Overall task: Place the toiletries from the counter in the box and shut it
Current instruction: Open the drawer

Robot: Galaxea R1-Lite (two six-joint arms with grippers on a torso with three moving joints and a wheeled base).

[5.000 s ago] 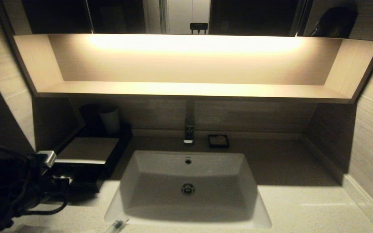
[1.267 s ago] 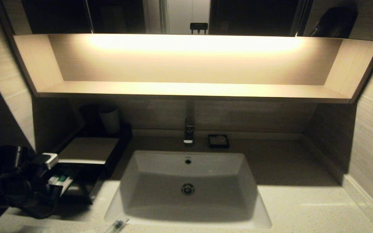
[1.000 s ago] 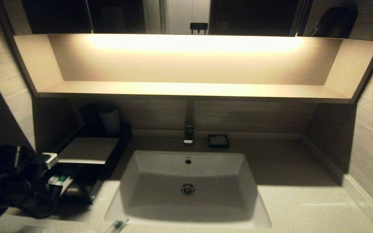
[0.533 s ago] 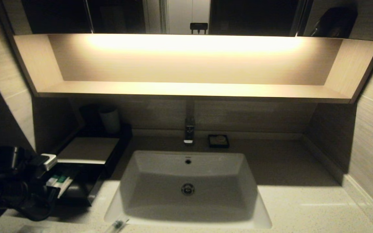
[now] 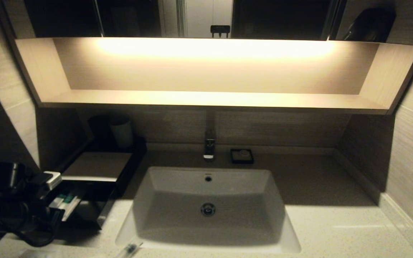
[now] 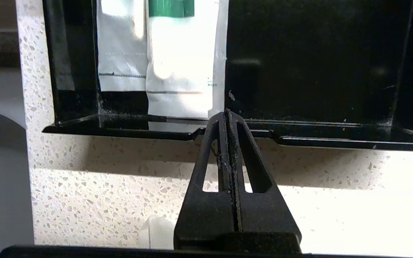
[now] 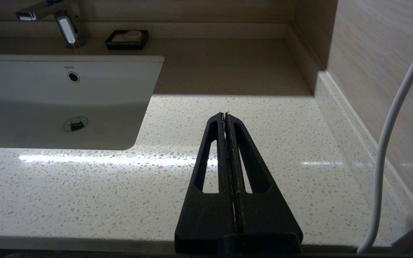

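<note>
The black box (image 5: 97,165) with its beige top stands at the counter's (image 5: 335,229) left end. Its drawer (image 5: 88,211) is slid out. White sachets with green bands (image 5: 64,201) lie in the drawer, and they also show in the left wrist view (image 6: 177,71). My left gripper (image 6: 227,113) is shut and empty, its tips at the notch in the drawer's front rim (image 6: 299,141). A clear-wrapped stick (image 5: 129,248) lies on the counter in front of the basin (image 5: 206,179). A small white item (image 6: 156,231) lies on the counter under my left gripper. My right gripper (image 7: 225,115) is shut and empty above the counter, right of the basin.
A pale cup (image 5: 121,133) stands behind the box. The tap (image 5: 209,145) and a small black square dish (image 5: 241,156) are behind the basin. The lit wooden shelf (image 5: 206,98) hangs overhead. A side wall (image 5: 411,168) bounds the right end.
Since five seconds ago the drawer has slid out toward me, so the white and green sachets now show. In the last second my left arm has eased slightly left.
</note>
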